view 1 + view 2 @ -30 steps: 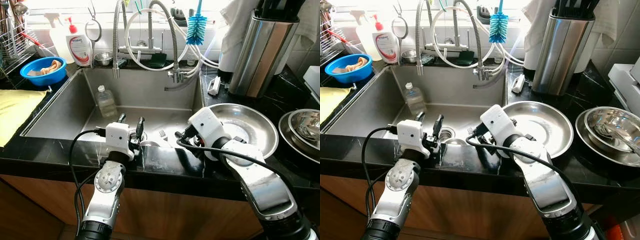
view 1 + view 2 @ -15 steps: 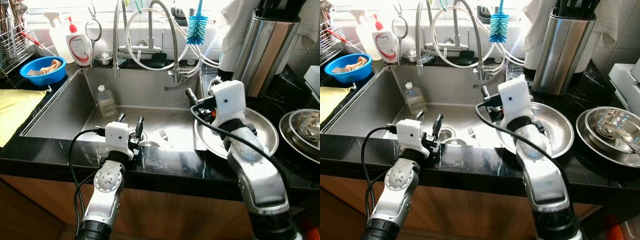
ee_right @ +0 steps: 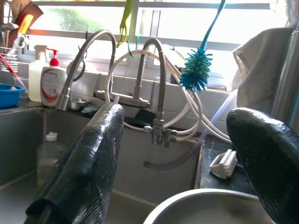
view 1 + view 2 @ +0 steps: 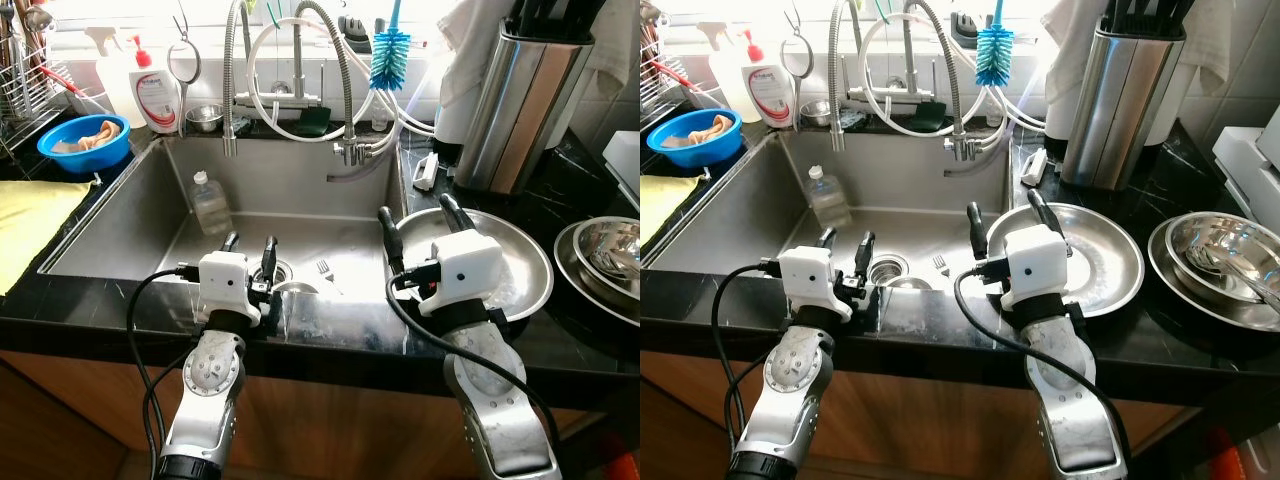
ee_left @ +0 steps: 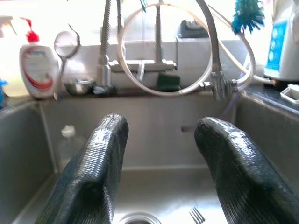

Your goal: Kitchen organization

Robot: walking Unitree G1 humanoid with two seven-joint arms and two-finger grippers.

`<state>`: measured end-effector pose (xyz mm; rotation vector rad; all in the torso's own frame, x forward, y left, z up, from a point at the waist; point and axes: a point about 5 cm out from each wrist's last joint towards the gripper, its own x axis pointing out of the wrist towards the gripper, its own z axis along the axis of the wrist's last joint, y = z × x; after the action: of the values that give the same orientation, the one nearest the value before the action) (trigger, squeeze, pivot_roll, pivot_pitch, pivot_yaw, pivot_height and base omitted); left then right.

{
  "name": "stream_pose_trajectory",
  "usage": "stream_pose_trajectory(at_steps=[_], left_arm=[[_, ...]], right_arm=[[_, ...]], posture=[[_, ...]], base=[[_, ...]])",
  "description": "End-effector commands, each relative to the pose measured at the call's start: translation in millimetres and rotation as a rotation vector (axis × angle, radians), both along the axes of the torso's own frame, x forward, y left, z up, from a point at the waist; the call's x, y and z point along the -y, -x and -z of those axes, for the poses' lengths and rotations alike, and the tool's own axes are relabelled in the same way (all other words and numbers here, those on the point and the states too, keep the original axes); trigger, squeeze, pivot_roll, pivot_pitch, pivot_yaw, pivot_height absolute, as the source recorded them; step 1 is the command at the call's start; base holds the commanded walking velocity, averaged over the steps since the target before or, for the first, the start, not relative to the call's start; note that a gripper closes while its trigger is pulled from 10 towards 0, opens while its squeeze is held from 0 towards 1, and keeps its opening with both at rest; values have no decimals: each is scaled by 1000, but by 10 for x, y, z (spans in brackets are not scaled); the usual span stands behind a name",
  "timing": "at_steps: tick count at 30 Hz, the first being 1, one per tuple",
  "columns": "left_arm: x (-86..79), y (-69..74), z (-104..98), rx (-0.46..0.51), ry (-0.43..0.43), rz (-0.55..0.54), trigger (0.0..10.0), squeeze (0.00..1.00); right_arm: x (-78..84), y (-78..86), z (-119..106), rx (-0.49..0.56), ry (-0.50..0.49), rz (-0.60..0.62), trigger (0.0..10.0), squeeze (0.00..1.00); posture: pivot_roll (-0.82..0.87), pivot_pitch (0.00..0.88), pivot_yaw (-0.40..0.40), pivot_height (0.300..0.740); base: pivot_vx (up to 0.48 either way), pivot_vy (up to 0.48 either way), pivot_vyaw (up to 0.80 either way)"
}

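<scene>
While both arms reach forward over the front edge of the black worktop (image 4: 90,305), the steel sink (image 4: 130,225) serves as the landmark for everything else. Just above the sink's front rim, the left gripper (image 4: 248,252) hovers with its fingers (image 5: 91,179) apart and nothing between them, pointing toward the sink's back wall. On the sink floor beside the drain lies a fork (image 4: 325,269), and a clear plastic bottle (image 4: 211,203) stands against the sink's left wall. At the sink's right rim, the right gripper (image 4: 420,220) has its fingers (image 3: 84,172) spread wide and empty, raised over the near edge of a large steel plate (image 4: 520,262) that rests on the worktop and slightly overhangs the basin. Further right of the sink sit stacked steel bowls (image 4: 1230,262). Behind the sink's back wall rise the spring faucet (image 4: 232,80), a blue bottle brush (image 4: 388,55) and a soap dispenser (image 4: 157,92). Left of the sink are a blue bowl (image 4: 85,142) and a yellow cloth (image 4: 30,212); a steel knife holder (image 4: 525,100) stands behind the plate.
</scene>
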<state>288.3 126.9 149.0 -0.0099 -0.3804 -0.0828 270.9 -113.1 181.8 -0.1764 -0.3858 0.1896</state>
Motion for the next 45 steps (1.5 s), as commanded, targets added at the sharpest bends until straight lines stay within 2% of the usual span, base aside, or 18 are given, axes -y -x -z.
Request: stream_pose_trajectory(at_steps=[1,5,11,20,36,45], left_arm=[[-44,26,-81,27,18,-25,10000,0],[-32,106,-234,86,14,-37,10000,0],[-37,175,-116,46,11,-49,10000,0],[-66,123,-106,37,30,-72,10000,0],[-24,84,-156,55,31,-63,10000,0],[-21,74,-167,58,28,-60,10000,0]], right_arm=[[-14,4,28,1,0,-4,10000,0],[-2,-36,3,36,-4,10,10000,0],[8,-29,68,23,-25,18,10000,0],[27,-44,113,27,-16,52,10000,0],[-43,-63,54,68,11,29,10000,0],[-24,-69,62,63,11,39,10000,0]], posture=[[-145,0,22,740],[-127,0,6,740],[-118,0,-5,740],[-138,0,4,740],[-127,0,-2,740],[-131,0,2,740]], base=[[0,0,0],[0,0,0],[0,0,0],[0,0,-433],[-15,0,0],[-84,0,0]])
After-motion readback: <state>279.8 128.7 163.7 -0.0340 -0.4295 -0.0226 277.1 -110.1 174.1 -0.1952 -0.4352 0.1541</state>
